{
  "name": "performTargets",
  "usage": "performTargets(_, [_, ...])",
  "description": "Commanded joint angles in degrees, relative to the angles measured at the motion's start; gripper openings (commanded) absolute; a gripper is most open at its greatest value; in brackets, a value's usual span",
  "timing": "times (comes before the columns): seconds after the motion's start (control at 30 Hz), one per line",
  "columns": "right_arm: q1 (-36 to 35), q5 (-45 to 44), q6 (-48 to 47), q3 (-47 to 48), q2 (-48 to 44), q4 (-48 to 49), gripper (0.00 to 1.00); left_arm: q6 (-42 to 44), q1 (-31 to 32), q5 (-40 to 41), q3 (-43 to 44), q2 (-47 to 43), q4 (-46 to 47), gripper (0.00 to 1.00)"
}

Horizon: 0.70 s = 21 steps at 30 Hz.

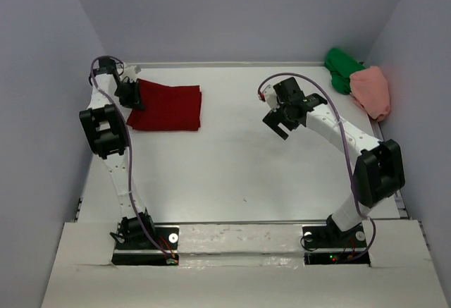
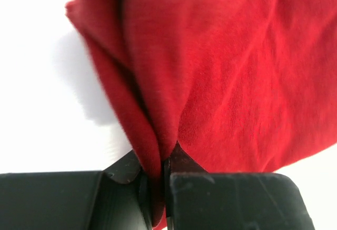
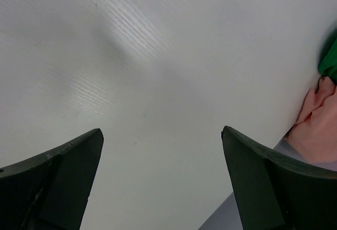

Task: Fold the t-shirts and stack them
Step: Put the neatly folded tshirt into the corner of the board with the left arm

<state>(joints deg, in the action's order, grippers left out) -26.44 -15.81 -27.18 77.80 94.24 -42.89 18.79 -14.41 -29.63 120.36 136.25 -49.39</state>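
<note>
The dark red t-shirt point(image 1: 168, 108) lies folded into a rectangle at the back left of the table. My left gripper point(image 1: 131, 96) is at its left edge, shut on a pinched fold of the red fabric point(image 2: 158, 151), which bunches up between the black fingers point(image 2: 126, 169). The bright green t-shirt point(image 1: 342, 68) and the salmon pink t-shirt point(image 1: 372, 91) sit crumpled together at the back right corner; both also show at the right edge of the right wrist view, green t-shirt point(image 3: 330, 61) above pink t-shirt point(image 3: 318, 122). My right gripper point(image 1: 282, 116) hovers open over bare table, left of that pile, holding nothing.
The white table point(image 1: 232, 174) is walled by grey panels on the left, back and right. Both arm bases stand at the near edge. The table's right edge point(image 3: 247, 203) shows in the right wrist view.
</note>
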Motion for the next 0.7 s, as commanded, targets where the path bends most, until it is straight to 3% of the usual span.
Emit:
performTargets(0.0, [0.8, 0.2, 0.8, -0.3, -3.1, 3.1, 1.0, 6.6, -2.7, 9.0, 6.1, 1.4, -5.9, 0.0])
performTargets(0.13, [0.8, 0.1, 0.8, -0.6, -3.4, 3.3, 1.0, 9.0, -3.7, 17.4, 8.1, 2.6, -5.0, 0.0])
performTargets(0.23, [1.3, -0.3, 0.9, -0.7, -3.5, 3.5, 1.0, 10.5, -3.9, 25.5, 4.4, 1.3, 1.1, 0.0])
performTargets(0.67, [1.8, -0.9, 0.7, -1.0, -2.8, 3.6, 1.0, 11.6, -4.3, 32.0, 10.4, 5.3, 2.1, 0.0])
